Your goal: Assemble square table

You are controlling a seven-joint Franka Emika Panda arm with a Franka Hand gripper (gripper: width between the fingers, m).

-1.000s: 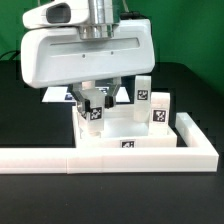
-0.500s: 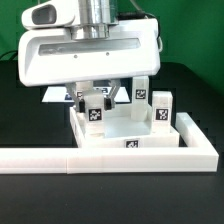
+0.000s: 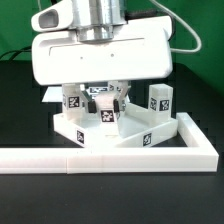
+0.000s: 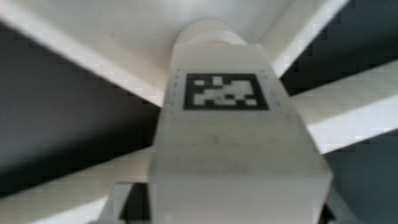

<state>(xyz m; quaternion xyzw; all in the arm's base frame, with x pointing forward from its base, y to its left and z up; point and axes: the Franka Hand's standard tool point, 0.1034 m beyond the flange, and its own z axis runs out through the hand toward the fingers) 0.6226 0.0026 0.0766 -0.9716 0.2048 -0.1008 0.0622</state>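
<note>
The white square tabletop [image 3: 115, 143] lies on the black table with a corner turned toward the front rail. My gripper [image 3: 106, 106] hangs over its front corner, shut on a white leg [image 3: 108, 116] that stands upright with its tag facing the camera. In the wrist view this leg [image 4: 228, 140] fills the middle, tag up, and runs down between my fingers [image 4: 125, 205]. Three more tagged legs stand upright on the tabletop, one at the exterior view's left [image 3: 72, 100], one at its right [image 3: 160, 101] and one behind my gripper.
The long white L-shaped rail [image 3: 100, 160] runs along the front and up the exterior view's right side, close against the tabletop. The marker board [image 3: 50, 95] lies flat behind, at the exterior view's left. My fingers and the held leg hide part of the tabletop's rear.
The gripper head has shifted toward the exterior view's right with the leg in it. The tabletop has turned, so a corner now faces the rail and its standing legs have swung apart.
</note>
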